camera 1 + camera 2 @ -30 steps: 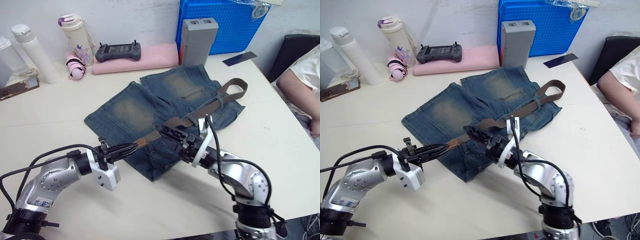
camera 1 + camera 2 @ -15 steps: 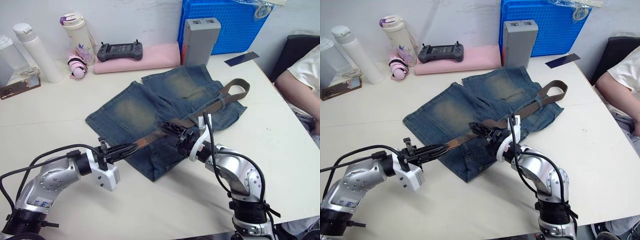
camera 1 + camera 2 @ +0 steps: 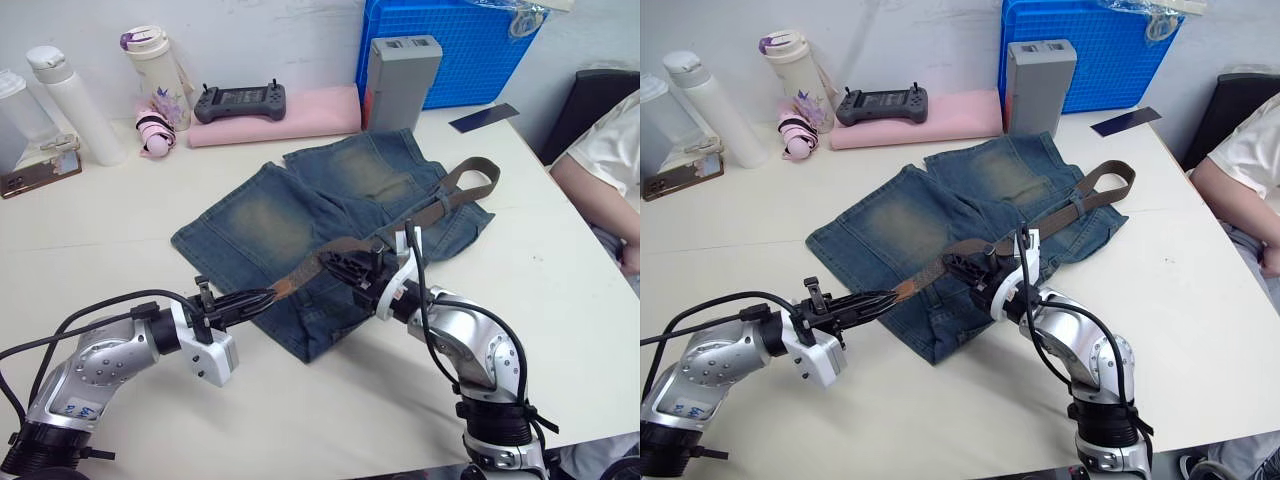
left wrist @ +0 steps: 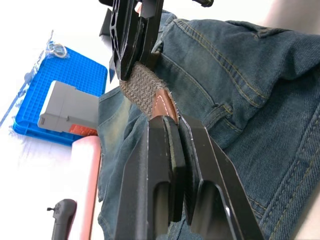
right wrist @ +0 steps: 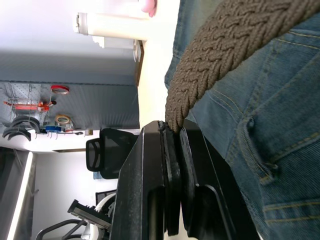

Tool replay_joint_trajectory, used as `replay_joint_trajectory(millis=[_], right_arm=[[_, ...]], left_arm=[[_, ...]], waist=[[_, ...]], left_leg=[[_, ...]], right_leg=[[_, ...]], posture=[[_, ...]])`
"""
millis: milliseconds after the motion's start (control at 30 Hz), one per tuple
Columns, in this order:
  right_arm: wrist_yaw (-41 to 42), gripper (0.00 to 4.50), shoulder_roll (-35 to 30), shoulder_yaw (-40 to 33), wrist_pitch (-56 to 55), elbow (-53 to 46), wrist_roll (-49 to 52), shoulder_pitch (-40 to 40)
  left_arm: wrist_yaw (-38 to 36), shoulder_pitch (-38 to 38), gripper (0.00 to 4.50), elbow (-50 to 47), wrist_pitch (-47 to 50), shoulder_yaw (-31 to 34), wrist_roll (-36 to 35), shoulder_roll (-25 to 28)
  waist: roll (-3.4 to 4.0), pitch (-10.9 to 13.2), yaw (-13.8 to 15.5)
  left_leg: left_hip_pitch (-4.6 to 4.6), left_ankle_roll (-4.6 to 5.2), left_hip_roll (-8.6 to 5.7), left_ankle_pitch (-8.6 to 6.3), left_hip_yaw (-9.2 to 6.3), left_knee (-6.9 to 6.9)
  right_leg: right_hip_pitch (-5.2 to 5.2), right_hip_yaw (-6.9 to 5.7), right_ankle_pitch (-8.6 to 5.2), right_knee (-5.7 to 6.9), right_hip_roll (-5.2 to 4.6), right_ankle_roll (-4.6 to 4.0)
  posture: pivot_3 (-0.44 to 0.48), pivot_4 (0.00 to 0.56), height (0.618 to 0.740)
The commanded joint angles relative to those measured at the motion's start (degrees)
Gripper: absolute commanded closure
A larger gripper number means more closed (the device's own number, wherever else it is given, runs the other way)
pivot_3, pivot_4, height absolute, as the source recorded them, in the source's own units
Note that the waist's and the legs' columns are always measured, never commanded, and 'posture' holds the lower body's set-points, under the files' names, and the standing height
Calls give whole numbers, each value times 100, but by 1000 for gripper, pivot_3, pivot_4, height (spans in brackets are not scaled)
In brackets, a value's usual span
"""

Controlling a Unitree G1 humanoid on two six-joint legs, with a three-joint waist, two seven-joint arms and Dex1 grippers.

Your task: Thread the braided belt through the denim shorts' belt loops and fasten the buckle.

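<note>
The denim shorts (image 3: pixel 265 222) lie flat in the middle of the table. The braided belt (image 3: pixel 400 232) crosses them along the waistband, passes under a belt loop (image 3: pixel 1072 203) and ends in a curl (image 3: pixel 478 176) past the shorts' right edge. I cannot make out the buckle. My right gripper (image 3: pixel 330 263) is shut on the woven strap (image 5: pixel 225 40) and holds it raised off the denim. My left gripper (image 3: pixel 270 293) is shut on the belt's smooth brown leather tip (image 4: pixel 163 106), just off the shorts' near-left edge. The strap spans the short gap between the two grippers.
At the back stand a blue crate (image 3: pixel 450 50), a grey box (image 3: pixel 398 80), a pink pad (image 3: pixel 270 115) carrying a black controller (image 3: pixel 238 100), and bottles (image 3: pixel 70 105) at the left. A person's arm (image 3: pixel 600 190) rests at the table's right edge.
My right gripper has gone from wide open around the strap to shut on it, and the strap now arches up slightly. The left gripper has stayed on the leather tip.
</note>
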Motion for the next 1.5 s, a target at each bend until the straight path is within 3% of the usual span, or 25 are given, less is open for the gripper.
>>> replay_joint_trajectory(millis=[33, 167, 333, 500, 1000, 1500], right_arm=[[117, 4500, 18, -15, -214, -195, 143, -39], [752, 4500, -411, -251, -205, 9, -395, 179], [1330, 4500, -629, -313, -268, 162, -1022, 406], [1758, 4500, -522, -225, -308, 377, -1728, 491], [2254, 4500, -173, -135, -163, 649, -2632, 419], [2678, 4500, -525, -576, 210, 852, -2966, 240]], left_arm=[[-221, 166, 3057, -386, 601, 64, -683, 64], [-703, 843, 1383, -665, 2233, 256, -1998, 180], [-1044, 1154, 1383, -846, 2963, 516, -2542, 221], [-1312, 1188, 1383, -862, 2985, 587, -2411, 191], [-1436, 931, 1383, -826, 3023, 669, -2241, 66], [-1438, 938, 1383, -889, 3007, 750, -2114, -38]], waist=[[0, 0, -3], [4, 0, -15], [5, 1, 15], [5, 1, 14], [8, 2, -1], [9, 3, 6]], left_leg=[[0, 0, 0, 0, 0, 0], [1, 1, 0, -1, 0, -2], [1, 2, 1, -1, 0, -2], [4, 2, 1, -1, 0, -2], [3, 0, 1, -1, 0, -2], [3, 0, 2, -1, 1, -3]], right_leg=[[0, 0, 0, -1, 0, 0], [1, 2, 0, -2, 0, 0], [3, 2, 0, -14, 1, 0], [4, 4, 0, -15, 1, 0], [2, 4, 0, -15, 2, -1], [2, 4, -1, -20, 2, -1]], posture=[[0, 150, 709], [0, 150, 709], [0, 150, 709], [0, 150, 709], [0, 150, 709], [0, 150, 709]])
